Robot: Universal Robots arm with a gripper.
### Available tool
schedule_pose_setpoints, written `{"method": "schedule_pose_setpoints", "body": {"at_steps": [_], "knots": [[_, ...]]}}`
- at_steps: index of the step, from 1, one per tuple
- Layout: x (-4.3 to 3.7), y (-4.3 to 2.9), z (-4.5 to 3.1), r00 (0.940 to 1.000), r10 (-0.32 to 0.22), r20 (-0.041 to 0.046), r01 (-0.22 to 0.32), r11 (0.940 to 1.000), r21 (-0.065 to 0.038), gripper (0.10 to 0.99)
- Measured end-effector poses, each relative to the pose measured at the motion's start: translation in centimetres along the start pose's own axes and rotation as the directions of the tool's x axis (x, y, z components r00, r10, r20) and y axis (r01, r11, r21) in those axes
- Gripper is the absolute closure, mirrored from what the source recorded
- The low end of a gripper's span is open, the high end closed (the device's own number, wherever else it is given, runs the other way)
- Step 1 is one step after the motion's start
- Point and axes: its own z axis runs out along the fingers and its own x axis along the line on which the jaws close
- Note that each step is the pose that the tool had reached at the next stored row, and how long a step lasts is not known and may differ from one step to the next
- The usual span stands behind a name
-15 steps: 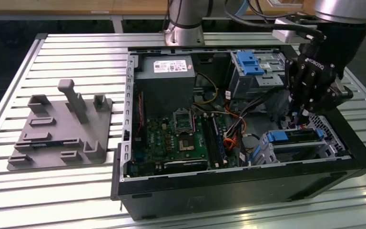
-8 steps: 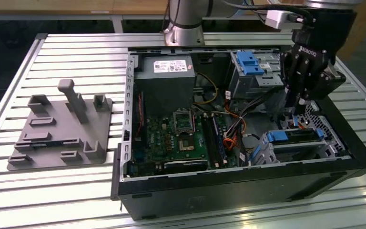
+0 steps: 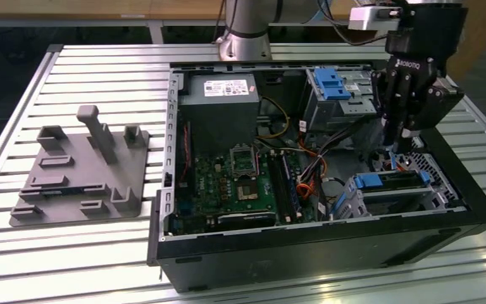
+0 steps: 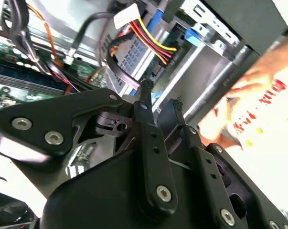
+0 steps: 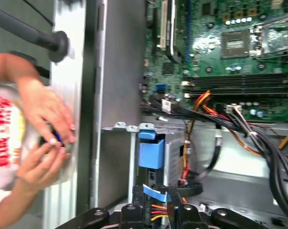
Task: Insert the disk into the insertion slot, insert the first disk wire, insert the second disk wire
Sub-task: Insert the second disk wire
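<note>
The disk (image 3: 392,181), silver with a bright blue bracket (image 5: 151,149), lies in the insertion slot (image 3: 433,190), the small grey perforated cage at the case's corner on the exterior view's right. My gripper (image 3: 392,151) reaches down into the case just above the disk's back end. In both wrist views its two black fingers (image 4: 146,93) stand part open, with a flat blue disk wire (image 5: 155,192) between them. A bundle of red, yellow and black wires (image 4: 151,40) with a white plug runs beside the disk.
A taller grey bay with a blue latch (image 3: 334,85) stands behind the slot. The motherboard (image 3: 235,187) and loose cables (image 5: 258,138) fill the case's middle. A person's hands (image 5: 46,129) work outside the case wall. A grey fixture (image 3: 78,171) sits on the slatted table.
</note>
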Motion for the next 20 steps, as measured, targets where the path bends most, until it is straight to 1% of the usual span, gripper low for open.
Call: {"method": "schedule_pose_setpoints", "body": {"at_steps": [3, 5, 6, 7, 9, 10, 11, 12, 15, 16, 18, 20], "knots": [[-1.11, 0.06, -0.43, 0.9998, 0.000, -0.0206, 0.000, 1.0000, -0.001, 0.753], [-1.83, 0.17, -0.59, 0.9995, 0.001, -0.0325, -0.001, 1.0000, -0.001, 0.753], [-2.03, 0.28, -0.61, 0.9992, 0.001, -0.0406, -0.001, 1.0000, -0.001, 0.753], [-2.06, 0.37, -0.57, 0.9986, 0.001, -0.0537, -0.001, 1.0000, -0.001, 0.753], [-2.07, 0.47, -0.57, 0.9964, 0.001, -0.0847, -0.001, 1.0000, -0.002, 0.753], [-2.08, 0.50, -0.56, 0.9952, 0.001, -0.0977, -0.001, 1.0000, -0.003, 0.753], [-2.11, 0.53, -0.51, 0.9943, 0.001, -0.1071, -0.002, 1.0000, -0.003, 0.753], [-2.16, 0.56, -0.40, 0.9939, 0.002, -0.1104, -0.002, 1.0000, -0.002, 0.753], [-2.39, 0.58, 0.04, 0.9937, 0.003, -0.1121, -0.003, 1.0000, 0.001, 0.753], [-2.46, 0.58, 0.16, 0.9935, 0.004, -0.1139, -0.003, 1.0000, 0.001, 0.753], [-2.51, 0.58, 0.27, 0.9920, 0.004, -0.1260, -0.004, 1.0000, 0.001, 0.753], [-2.57, 0.58, 0.37, 0.9911, 0.004, -0.1333, -0.004, 1.0000, 0.001, 0.753]]}}
